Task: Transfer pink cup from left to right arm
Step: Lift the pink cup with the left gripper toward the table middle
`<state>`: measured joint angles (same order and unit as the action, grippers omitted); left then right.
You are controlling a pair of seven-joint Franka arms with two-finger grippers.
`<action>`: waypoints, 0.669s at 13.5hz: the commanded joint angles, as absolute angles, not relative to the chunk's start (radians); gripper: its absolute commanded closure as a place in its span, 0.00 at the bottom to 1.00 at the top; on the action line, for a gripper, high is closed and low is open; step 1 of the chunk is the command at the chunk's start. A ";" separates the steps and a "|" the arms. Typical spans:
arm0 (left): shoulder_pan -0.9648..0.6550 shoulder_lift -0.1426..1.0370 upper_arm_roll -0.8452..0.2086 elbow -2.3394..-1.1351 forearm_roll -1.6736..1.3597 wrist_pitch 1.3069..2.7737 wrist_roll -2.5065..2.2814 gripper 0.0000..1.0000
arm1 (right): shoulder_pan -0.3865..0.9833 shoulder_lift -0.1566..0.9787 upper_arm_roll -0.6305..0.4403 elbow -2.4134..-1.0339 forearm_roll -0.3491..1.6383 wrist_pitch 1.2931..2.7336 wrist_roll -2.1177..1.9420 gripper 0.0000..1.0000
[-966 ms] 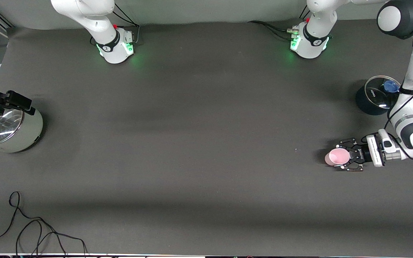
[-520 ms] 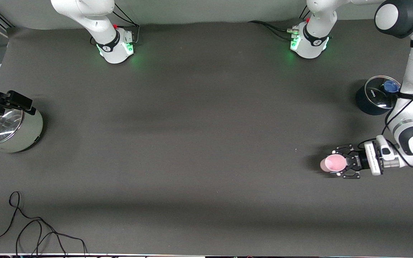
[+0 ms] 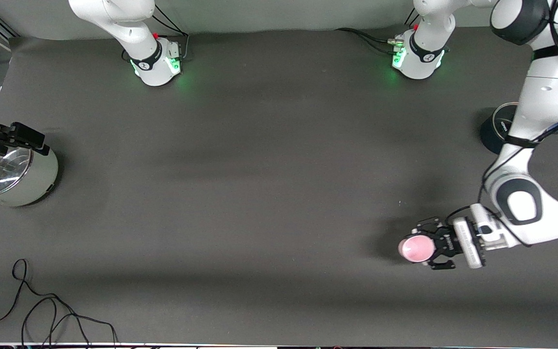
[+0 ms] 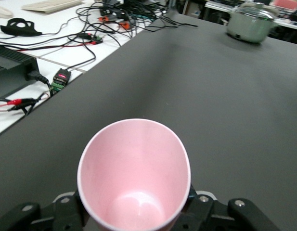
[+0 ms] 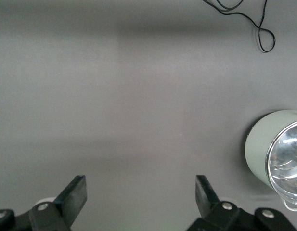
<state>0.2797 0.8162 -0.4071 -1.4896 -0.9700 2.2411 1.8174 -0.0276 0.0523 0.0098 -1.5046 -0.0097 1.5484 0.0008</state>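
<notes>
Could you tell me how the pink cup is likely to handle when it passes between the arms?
The pink cup looks thin-walled and empty, so probably light. Its rim appears round in the left pincer, with no sign that it flexes when squeezed. Its smooth tapered sides may slip if gripped loosely.

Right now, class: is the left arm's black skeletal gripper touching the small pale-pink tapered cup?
Touching. In the left wrist view the left gripper has its black fingers pressed against both sides of the pale-pink cup; the front view shows the cup clamped at its tip.
</notes>
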 commanded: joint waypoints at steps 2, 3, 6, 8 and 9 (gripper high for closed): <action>0.177 0.824 -0.532 -1.462 -0.982 2.535 1.619 1.00 | -0.017 0.044 0.006 -1.502 -0.005 1.536 -0.005 0.00; 0.137 0.824 -0.551 -1.457 -0.980 2.618 1.555 1.00 | -0.017 0.046 0.006 -1.502 -0.005 1.536 -0.005 0.00; 0.025 0.815 -0.563 -1.442 -0.971 2.793 1.358 1.00 | -0.018 0.044 0.006 -1.500 -0.005 1.537 -0.005 0.00; -0.073 0.801 -0.563 -1.442 -0.968 2.931 1.262 1.00 | -0.018 0.046 0.006 -1.502 -0.003 1.537 -0.005 0.00; -0.130 0.798 -0.561 -1.436 -0.966 3.016 1.200 1.00 | -0.017 0.046 0.006 -1.502 -0.003 1.539 -0.005 0.00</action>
